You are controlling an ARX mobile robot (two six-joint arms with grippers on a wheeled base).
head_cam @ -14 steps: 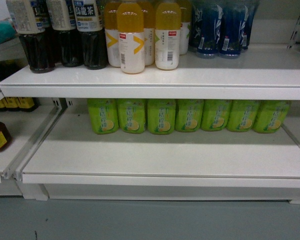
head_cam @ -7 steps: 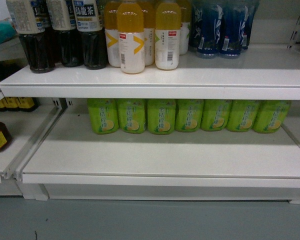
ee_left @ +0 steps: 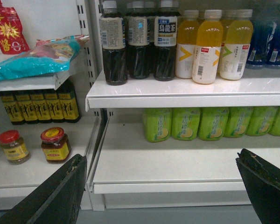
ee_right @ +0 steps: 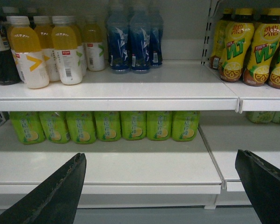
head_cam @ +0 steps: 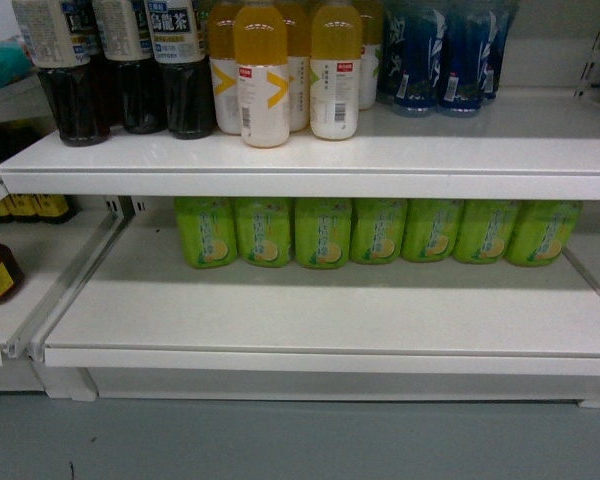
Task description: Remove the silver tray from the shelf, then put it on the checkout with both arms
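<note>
A: Report the position of the tray.
B: It appears in none of the three views. The head view faces a white shelf (head_cam: 310, 160) with a second board (head_cam: 330, 315) below it, above a grey floor (head_cam: 280, 440).
A: Stock relative to the upper shelf?
B: On it, from the left: dark tea bottles (head_cam: 130, 65), orange bottles (head_cam: 280, 65), blue bottles (head_cam: 445, 50). Directly under it, a row of green bottles (head_cam: 375, 230) stands at the back of the lower board. Left of it, on a neighbouring board, red-lidded jars (ee_left: 32, 145).
A: Left gripper (ee_left: 161, 186)?
B: Fingers spread wide, holding nothing. One finger (ee_left: 51, 196) sits at each lower corner of the wrist view, in front of the lower board.
A: Right gripper (ee_right: 161, 186)?
B: Same condition: fingers (ee_right: 49, 196) wide apart, nothing between them, facing the green bottles. Yellow-labelled bottles (ee_right: 252, 46) stand on the next board, right of the upper shelf.
</note>
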